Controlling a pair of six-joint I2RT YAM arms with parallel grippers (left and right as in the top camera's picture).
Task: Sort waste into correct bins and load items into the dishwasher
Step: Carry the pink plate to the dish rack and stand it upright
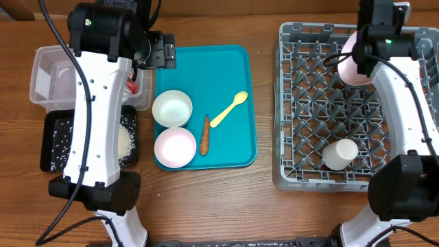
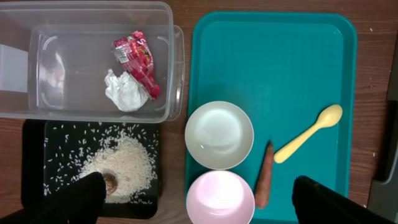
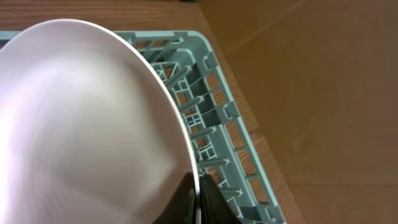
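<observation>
Pale pink fills my right wrist view: the large plate (image 3: 87, 124) is pinched at its rim by my right gripper (image 3: 198, 190), fingers closed tight on it. Behind it runs a corner of the grey dish rack (image 3: 217, 118). From overhead my arm hides most of the plate, so it may be touching the pegs or just above them. A small white cup (image 1: 341, 153) sits in the rack near its front edge.

My left gripper (image 2: 198, 183) hangs over the teal tray (image 2: 298, 56), jaws spread wide and empty. On the tray are a white bowl (image 2: 219, 135), a pink bowl (image 2: 219, 198), a carrot (image 2: 265, 175) just beside them and a yellow spoon (image 2: 309, 133). The red wrapper (image 2: 137, 62) and crumpled napkin (image 2: 127, 92) lie touching inside the clear tub (image 2: 62, 18). Rice (image 2: 127, 163) and a brown scrap (image 2: 111, 182) lie on the black tray (image 2: 34, 155).
</observation>
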